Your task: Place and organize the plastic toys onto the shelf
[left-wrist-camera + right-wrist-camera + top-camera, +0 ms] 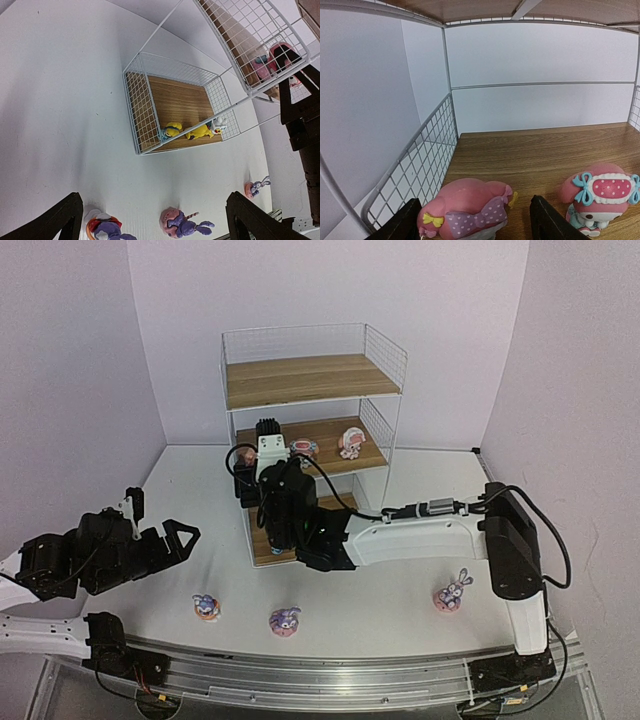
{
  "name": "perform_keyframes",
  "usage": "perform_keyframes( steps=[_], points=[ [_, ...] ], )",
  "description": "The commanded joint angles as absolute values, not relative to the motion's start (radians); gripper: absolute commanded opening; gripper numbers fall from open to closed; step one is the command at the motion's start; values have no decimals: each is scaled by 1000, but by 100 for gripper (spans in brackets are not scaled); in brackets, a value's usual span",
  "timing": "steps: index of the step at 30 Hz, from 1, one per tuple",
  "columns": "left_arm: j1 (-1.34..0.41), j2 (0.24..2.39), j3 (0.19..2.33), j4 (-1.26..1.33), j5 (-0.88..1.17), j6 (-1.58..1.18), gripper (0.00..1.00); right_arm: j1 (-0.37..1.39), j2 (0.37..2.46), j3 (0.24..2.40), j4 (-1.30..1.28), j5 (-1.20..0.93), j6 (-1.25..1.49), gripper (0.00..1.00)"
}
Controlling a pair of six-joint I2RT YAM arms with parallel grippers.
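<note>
Purple plastic bunnies [285, 620] lay unshelved on the white table [380, 610], pink round-headed toys [350, 443] and yellowish toys [200, 131] sat on the wire-and-wood shelf [300, 380], left gripper [163, 517] and right gripper [474, 202] both spread wide.

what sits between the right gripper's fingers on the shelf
A pink figurine with a dotted bow sits on the shelf board, between the right gripper's fingers, with a gap to the right-hand finger. The right wrist view shows it.

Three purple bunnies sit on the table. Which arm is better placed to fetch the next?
Left. The left claw hangs open near two purple bunnies on its side; the right claw is inside the shelf's middle tier, around a pink toy.
</note>
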State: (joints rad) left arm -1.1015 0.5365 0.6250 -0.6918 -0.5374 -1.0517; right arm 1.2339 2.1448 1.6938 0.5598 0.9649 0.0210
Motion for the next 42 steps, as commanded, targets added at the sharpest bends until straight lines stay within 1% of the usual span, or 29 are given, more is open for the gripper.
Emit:
perform_keyframes(
  steps=[1,6,9,21,27,35,38,40,42],
  points=[
    [-1095,416,640,-703,-567,-1043,100,1238,2114,1683,594,970,43,72],
    [-1095,417,638,-700,-568,-1045,100,1238,2105,1676,594,974,49,76],
    [-1096,420,638,-698,-568,-1044,100,1239,2097,1667,594,977,50,83],
    [-1095,445,638,-670,-564,-1031,100,1259,2046,1625,594,978,30,90],
    [-1095,454,635,-647,-557,-1027,100,1277,2021,1606,594,1009,8,92],
    [-1095,477,633,-615,-543,-1020,100,1326,1926,1506,582,1025,-41,95],
    [-1095,489,635,-607,-539,-1019,100,1354,1850,1466,455,1005,15,97],
    [-1096,498,635,-602,-536,-1017,100,1353,1785,1453,267,929,167,98],
    [-1095,506,639,-600,-535,-1014,100,1349,1709,1420,151,837,252,97]
  ],
)
